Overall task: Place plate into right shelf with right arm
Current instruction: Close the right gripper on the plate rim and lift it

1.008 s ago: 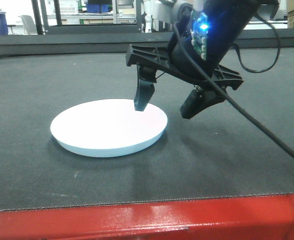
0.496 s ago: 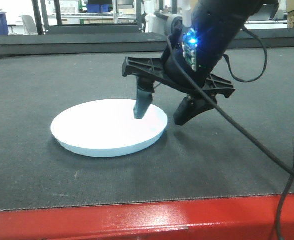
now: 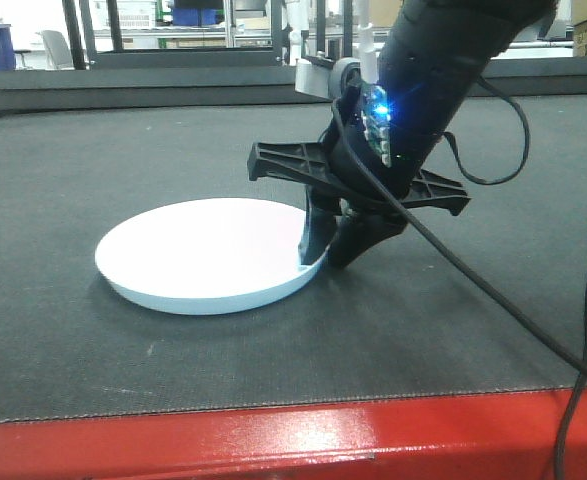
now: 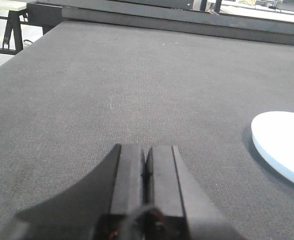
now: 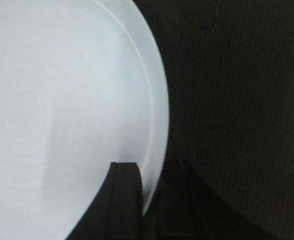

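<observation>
The plate is lying flat on the dark desk, not lifted yet. Its right edge is sitting inside the right hand. The hand is leaning down over the rim with its two fingers almost together. One finger is pressing on the top of the plate and the other is going down just outside the rim. So the hand is pinching the plate by its edge and touching nothing else, though the tips are sitting right down at the desk. I think the job right now is getting a good hold before lifting. The plate looks smooth and thin, and the hand is holding it at one side only, so it may slip or droop. It would be best to keep squeezing hard, lift slowly, and let the far side come up gently instead of dragging it. The lower finger should be getting under the rim, but I cannot tell if it is. The left hand is hanging over bare desk well away from the plate, pressed closed and holding nothing. The shelf is not showing near the plate, so carrying comes later.
</observation>
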`<action>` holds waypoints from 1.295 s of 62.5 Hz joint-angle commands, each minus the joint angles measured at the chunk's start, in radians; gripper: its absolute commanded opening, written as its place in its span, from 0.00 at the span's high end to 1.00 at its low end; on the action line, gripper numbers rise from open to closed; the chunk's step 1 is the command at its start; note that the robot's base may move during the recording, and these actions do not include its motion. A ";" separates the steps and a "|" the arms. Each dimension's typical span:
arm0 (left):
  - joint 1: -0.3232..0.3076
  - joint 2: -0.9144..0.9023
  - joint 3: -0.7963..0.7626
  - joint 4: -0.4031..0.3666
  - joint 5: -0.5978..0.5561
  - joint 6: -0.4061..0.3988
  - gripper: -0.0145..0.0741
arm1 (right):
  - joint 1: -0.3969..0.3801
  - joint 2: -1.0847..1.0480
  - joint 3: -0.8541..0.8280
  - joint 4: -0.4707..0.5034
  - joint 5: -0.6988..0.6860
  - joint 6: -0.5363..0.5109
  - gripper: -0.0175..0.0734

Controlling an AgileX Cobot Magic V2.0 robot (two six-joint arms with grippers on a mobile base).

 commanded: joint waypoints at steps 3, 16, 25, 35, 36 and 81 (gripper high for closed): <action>-0.002 -0.008 0.009 0.000 -0.086 -0.006 0.89 | -0.002 -0.041 -0.029 0.013 -0.026 -0.009 0.75; -0.002 -0.008 0.009 0.000 -0.086 -0.006 0.89 | -0.018 -0.078 -0.029 0.010 0.001 -0.009 0.75; -0.002 -0.008 0.009 0.000 -0.086 -0.006 0.89 | -0.034 -0.164 -0.028 -0.021 0.026 -0.009 0.75; -0.002 -0.008 0.009 0.000 -0.086 -0.006 0.89 | -0.036 -0.309 -0.025 -0.098 0.041 -0.009 0.75; -0.002 -0.008 0.009 0.000 -0.086 -0.006 0.89 | -0.036 -0.331 -0.024 -0.101 0.041 -0.009 0.75; -0.002 -0.008 0.009 0.000 -0.086 -0.006 0.89 | -0.036 -1.365 0.445 -0.329 -0.197 -0.009 0.75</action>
